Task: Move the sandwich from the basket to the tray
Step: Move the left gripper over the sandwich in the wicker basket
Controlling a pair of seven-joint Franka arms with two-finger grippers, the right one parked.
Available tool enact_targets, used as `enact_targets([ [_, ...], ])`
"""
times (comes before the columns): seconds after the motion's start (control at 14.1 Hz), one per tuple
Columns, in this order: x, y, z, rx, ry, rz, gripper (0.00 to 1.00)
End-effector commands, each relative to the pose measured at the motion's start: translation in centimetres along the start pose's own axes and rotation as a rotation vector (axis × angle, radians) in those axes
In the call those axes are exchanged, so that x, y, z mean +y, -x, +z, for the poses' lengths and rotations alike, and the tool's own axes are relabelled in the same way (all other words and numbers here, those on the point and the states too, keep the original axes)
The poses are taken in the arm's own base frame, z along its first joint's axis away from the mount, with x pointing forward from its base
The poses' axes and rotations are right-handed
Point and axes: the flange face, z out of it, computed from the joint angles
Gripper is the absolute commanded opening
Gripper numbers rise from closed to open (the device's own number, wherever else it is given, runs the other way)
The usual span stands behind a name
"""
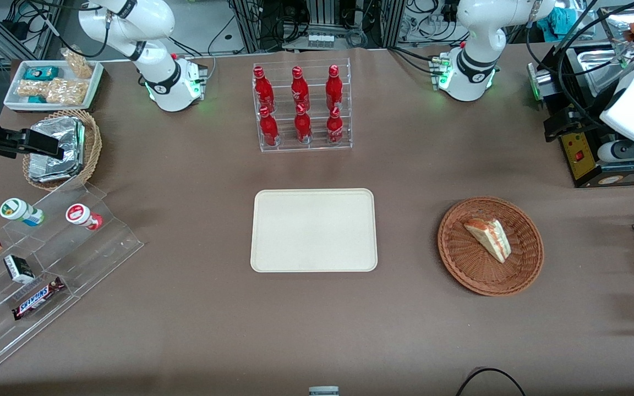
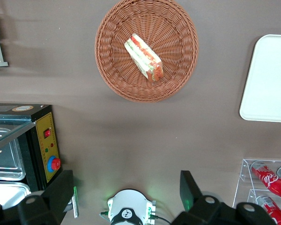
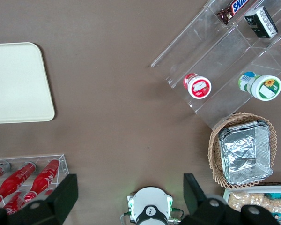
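Item one, the sandwich [image 1: 488, 238]: I am seeing it lying on its side in the wicker basket [image 1: 460, 264], slightly off the basket's centre, filling edge showing red-orange and green from the wrist camera. Nothing is touching it.

Item two, the tray [image 1: 313, 230]: it is sitting bare near the table's middle, well apart from the basket, nearer the front camera than the rack of red bottles [image 1: 300, 107]. I am judging it left empty so the wedge can land anywhere flat.

Item three, the gripper [image 2: 126, 190]: I am holding it high above the table, toward the working arm's end, beside the black machine with the yellow panel [image 1: 578, 151]. Its two fingers [image 2: 61, 190] are standing wide apart with nothing between them, and it is looking straight down at the basket.

Status: transfer not yet begun. I am judging the approach as the step in hand: descending over the basket and closing across the bread faces.
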Motion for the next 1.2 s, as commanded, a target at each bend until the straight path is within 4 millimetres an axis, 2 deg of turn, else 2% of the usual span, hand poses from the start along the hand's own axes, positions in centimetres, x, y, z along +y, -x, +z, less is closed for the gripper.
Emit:
enact_targets([
  [0.0,0.0,0.1,-0.1,0.01,0.012,-0.001,1.0],
  [0.14,-0.1,-0.3,0.2,0.004,0.013,-0.004,1.0],
  [0.35,-0.6,-2.1,2.6,-0.036,0.018,-0.014,1.0],
  [0.57,-0.4,-6.3,9.0,-0.132,0.04,-0.03,1.0],
  [0.71,0.0,-8.5,13.3,-0.144,0.048,-0.041,1.0],
  [0.85,0.7,-9.2,18.7,-0.092,0.056,-0.043,1.0],
  [0.99,1.1,-8.9,22.8,-0.039,0.064,-0.055,1.0],
  [1.13,1.5,-9.2,25.5,-0.002,0.09,-0.152,1.0],
])
